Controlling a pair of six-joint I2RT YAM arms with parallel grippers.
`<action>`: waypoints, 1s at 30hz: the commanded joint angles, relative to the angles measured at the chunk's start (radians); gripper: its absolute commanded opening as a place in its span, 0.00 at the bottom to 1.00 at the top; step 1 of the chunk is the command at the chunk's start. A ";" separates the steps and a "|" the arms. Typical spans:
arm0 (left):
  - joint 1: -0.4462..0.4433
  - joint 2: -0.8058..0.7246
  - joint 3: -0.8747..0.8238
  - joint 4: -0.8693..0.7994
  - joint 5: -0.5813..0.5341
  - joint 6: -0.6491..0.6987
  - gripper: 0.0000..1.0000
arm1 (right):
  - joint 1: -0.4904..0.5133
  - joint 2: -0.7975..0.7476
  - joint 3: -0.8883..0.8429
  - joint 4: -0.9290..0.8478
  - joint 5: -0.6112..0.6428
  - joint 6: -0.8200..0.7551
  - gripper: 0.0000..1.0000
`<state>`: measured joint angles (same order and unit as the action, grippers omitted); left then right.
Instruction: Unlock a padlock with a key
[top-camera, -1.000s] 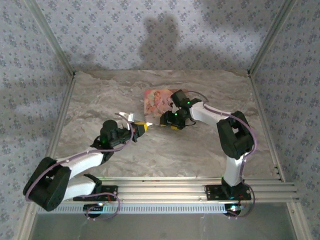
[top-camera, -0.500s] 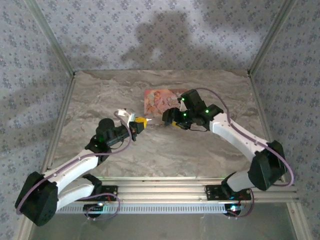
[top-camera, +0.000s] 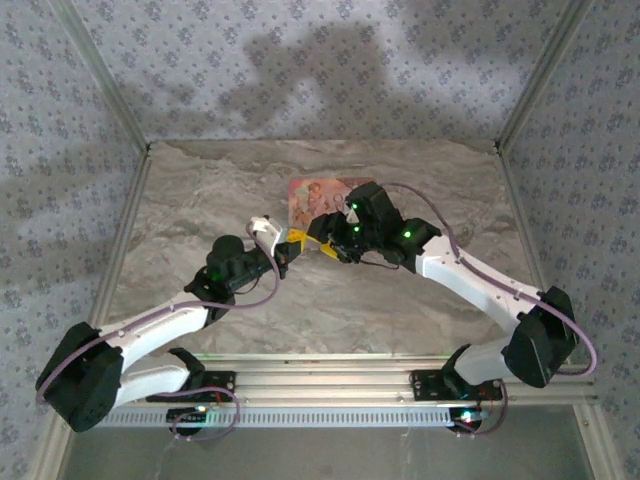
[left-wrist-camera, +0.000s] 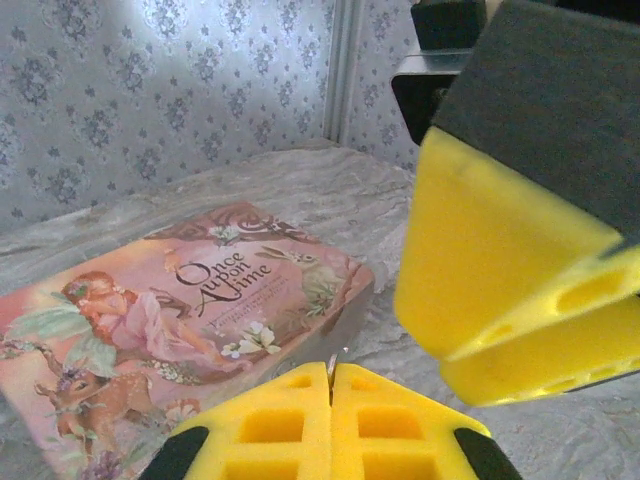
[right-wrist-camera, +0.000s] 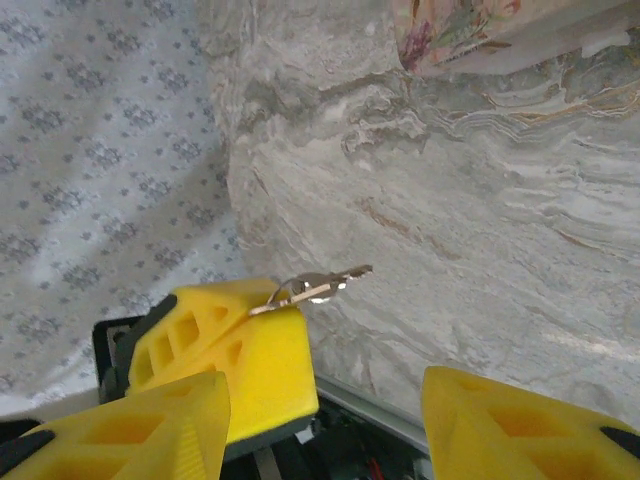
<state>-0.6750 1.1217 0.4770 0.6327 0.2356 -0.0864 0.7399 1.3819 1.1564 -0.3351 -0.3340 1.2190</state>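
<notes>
My left gripper (top-camera: 289, 241) (left-wrist-camera: 331, 388) is shut on a small silver key (left-wrist-camera: 330, 366), whose thin edge pokes out between the yellow pads. In the right wrist view the key (right-wrist-camera: 318, 286) sticks out of the left gripper's fingers (right-wrist-camera: 235, 345), blade pointing right, above the marble table. My right gripper (top-camera: 322, 243) (right-wrist-camera: 325, 425) is open, with nothing between its fingers. It faces the left gripper closely, and its yellow fingers (left-wrist-camera: 500, 240) loom just right of the key. The padlock is out of view.
A pink floral box (top-camera: 318, 196) (left-wrist-camera: 170, 310), lettered "Once Upon a Time", lies flat on the marble table (top-camera: 200, 200) just behind both grippers. Patterned walls and metal frame posts (left-wrist-camera: 345, 70) enclose the table.
The left gripper has carried the key up and right toward the box. The right gripper has come left to meet it, its elbow swinging out right and its jaws narrowing.
</notes>
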 joint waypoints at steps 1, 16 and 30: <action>-0.012 -0.011 0.025 0.044 -0.018 0.031 0.00 | -0.004 0.003 0.010 0.036 0.043 0.075 0.52; -0.044 -0.020 0.030 0.031 -0.030 0.065 0.00 | -0.020 0.062 0.027 0.055 0.042 0.112 0.43; -0.080 0.004 0.041 -0.004 -0.041 0.117 0.00 | -0.050 0.105 0.072 0.064 0.018 0.120 0.27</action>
<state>-0.7376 1.1206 0.4797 0.6292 0.1955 -0.0063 0.6994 1.4738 1.1931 -0.2790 -0.3103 1.3262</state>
